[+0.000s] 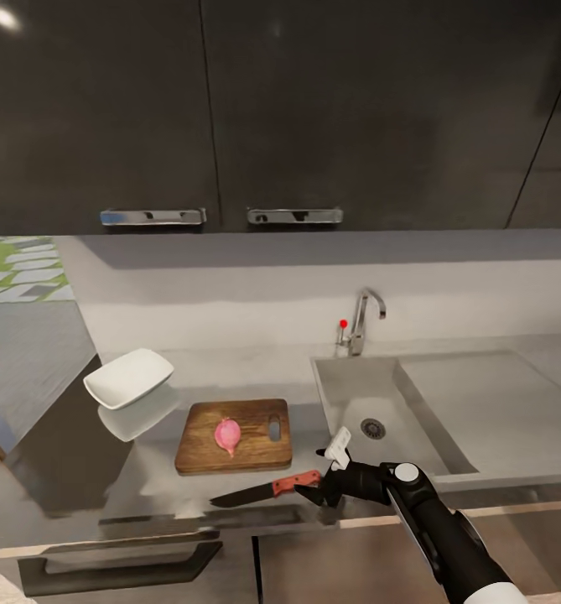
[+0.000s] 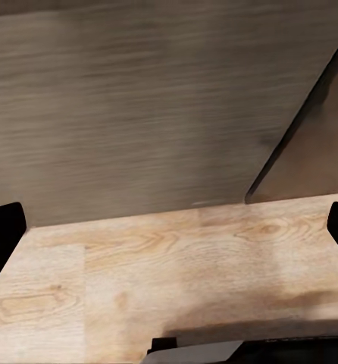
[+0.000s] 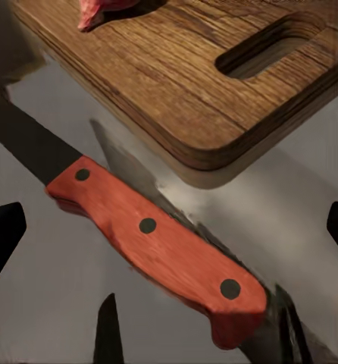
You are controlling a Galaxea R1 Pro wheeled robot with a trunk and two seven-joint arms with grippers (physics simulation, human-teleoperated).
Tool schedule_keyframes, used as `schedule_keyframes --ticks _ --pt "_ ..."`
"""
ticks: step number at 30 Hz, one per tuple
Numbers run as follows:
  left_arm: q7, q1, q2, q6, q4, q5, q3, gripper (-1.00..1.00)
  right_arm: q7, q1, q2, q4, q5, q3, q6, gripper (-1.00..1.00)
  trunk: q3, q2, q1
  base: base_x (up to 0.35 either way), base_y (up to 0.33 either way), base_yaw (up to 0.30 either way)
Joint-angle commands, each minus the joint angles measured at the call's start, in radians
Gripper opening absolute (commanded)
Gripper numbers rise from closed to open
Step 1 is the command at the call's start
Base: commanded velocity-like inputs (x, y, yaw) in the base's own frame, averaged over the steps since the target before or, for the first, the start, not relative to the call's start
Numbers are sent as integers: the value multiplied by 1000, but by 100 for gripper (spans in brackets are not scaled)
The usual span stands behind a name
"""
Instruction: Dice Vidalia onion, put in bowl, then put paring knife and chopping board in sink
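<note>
The Vidalia onion, pinkish and whole, lies on the dark wooden chopping board left of the sink. A corner of the onion shows in the right wrist view, along with the board's handle slot end. The paring knife lies flat on the countertop just in front of the board, red handle toward the sink. My right gripper is open, its fingers on either side of the handle's end. The white bowl sits left of the board. My left gripper is open and holds nothing.
The chrome tap with a red knob stands behind the sink, with the drainboard to its right. Dark upper cabinets hang overhead. A black drawer handle runs below the counter edge. The left wrist view looks at wood flooring.
</note>
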Motion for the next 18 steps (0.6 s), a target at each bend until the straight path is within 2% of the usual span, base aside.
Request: schedule_keyframes --ticks 1,18 --pt "5 0 1 -2 -1 1 -3 100 3 -1 0 -2 4 1 5 100 -4 -2 1 82 0 0" --pt "5 0 1 -2 9 1 -3 100 1 -1 0 -1 4 2 5 100 -30 -2 1 6 0 0"
